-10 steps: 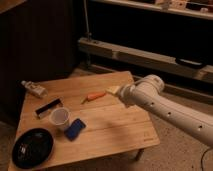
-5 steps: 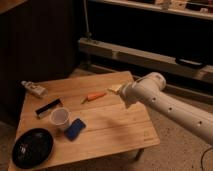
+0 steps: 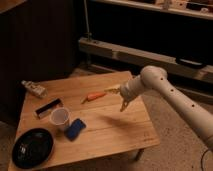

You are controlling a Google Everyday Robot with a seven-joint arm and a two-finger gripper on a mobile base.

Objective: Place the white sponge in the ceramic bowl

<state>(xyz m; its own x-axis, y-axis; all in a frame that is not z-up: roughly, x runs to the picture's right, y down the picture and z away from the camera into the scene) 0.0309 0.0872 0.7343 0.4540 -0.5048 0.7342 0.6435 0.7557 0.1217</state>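
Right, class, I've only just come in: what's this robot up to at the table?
One robot arm reaches over the wooden table, its gripper hanging above the far right part, near the orange carrot-like item. It holds nothing that can be made out. The black ceramic bowl sits at the near left corner, with no sponge in it. A whitish cup and a blue object lie beside it.

Dim warm light, dark surroundings, soft blur, hand (image 3: 123, 104) casting faint shadow on table (image 3: 115, 130)

Gripper (image 3: 123, 104) above table (image 3: 120, 132), right of carrot (image 3: 94, 96)
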